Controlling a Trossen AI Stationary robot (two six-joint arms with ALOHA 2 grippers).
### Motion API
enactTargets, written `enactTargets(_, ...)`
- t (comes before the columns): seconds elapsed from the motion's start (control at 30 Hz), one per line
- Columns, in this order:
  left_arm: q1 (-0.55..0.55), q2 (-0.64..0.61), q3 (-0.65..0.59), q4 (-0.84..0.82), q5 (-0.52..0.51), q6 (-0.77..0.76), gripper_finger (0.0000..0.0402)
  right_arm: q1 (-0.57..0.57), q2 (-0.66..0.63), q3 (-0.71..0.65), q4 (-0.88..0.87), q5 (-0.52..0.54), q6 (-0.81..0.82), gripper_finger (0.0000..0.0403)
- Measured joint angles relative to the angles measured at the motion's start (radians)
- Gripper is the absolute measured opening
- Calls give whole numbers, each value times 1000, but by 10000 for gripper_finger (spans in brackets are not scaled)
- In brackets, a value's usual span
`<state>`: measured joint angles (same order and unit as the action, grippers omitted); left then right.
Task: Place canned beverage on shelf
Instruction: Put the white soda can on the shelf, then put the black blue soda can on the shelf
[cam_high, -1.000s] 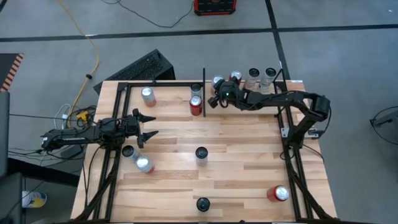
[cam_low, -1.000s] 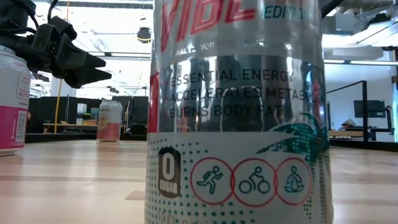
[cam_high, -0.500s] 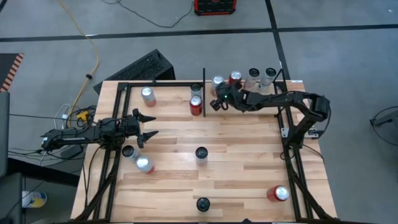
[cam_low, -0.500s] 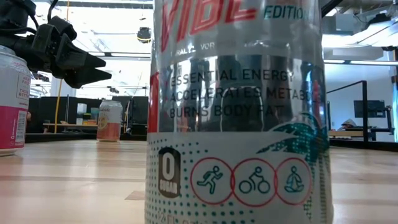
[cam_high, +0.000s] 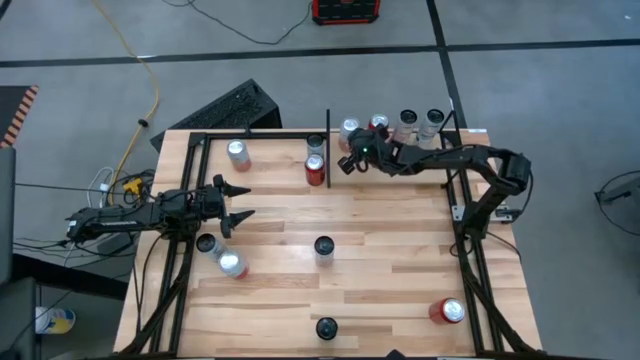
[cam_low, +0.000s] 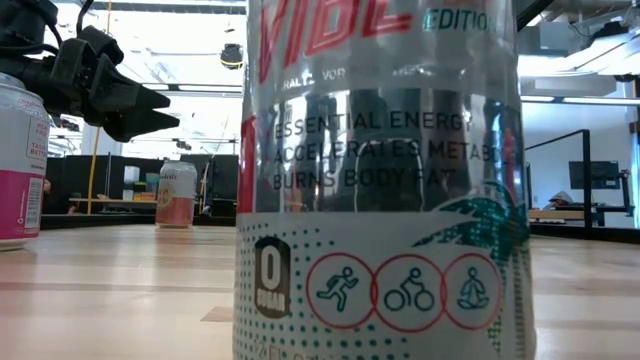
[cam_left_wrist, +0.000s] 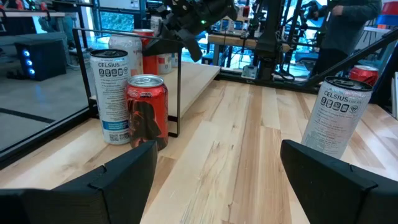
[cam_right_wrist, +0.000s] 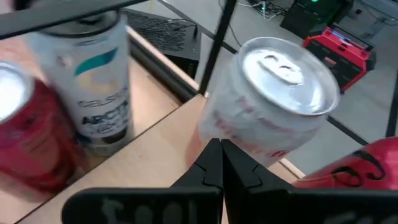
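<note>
The right gripper (cam_high: 345, 160), fingers pressed together and holding nothing, is hovering at the back of the shelf (cam_high: 390, 235) just in front of a silver-topped can (cam_right_wrist: 273, 106) beside the black divider bar (cam_high: 328, 148), while the left gripper (cam_high: 238, 200) is waiting wide open and empty near the left rail. The step in hand appears to be nudging a shelved can into place with shut fingers. The next move calls for leaving the can on the shelf and backing away towards the middle of the table without toppling its close neighbours.
</note>
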<state>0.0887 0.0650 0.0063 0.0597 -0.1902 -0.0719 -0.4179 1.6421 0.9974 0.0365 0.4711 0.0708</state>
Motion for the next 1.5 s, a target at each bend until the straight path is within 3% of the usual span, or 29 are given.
enactTargets(0.27, 0, 0, 0, 0, 0, 0, 327, 70, -88, 0, -90, -3, 51, 22)
enactTargets(0.4, 0, 0, 0, 0, 0, 0, 327, 137, -208, 0, -256, -3, 122, 22)
enactTargets(0.57, 0, 0, 0, 0, 0, 0, 327, 300, -393, 0, -429, -58, 246, 23)
enactTargets(0.83, 0, 0, 0, 0, 0, 0, 327, 663, -583, 62, -551, -17, 468, 19)
enactTargets(1.07, 0, 0, 0, 0, 0, 0, 327, 887, -534, 238, -642, 54, 458, 19)
enactTargets(1.33, 0, 0, 0, 0, 0, 0, 327, 916, -400, 308, -601, 57, 327, 29)
enactTargets(1.5, 0, 0, 0, 0, 0, 0, 327, 898, -290, 309, -454, -4, 195, 33)
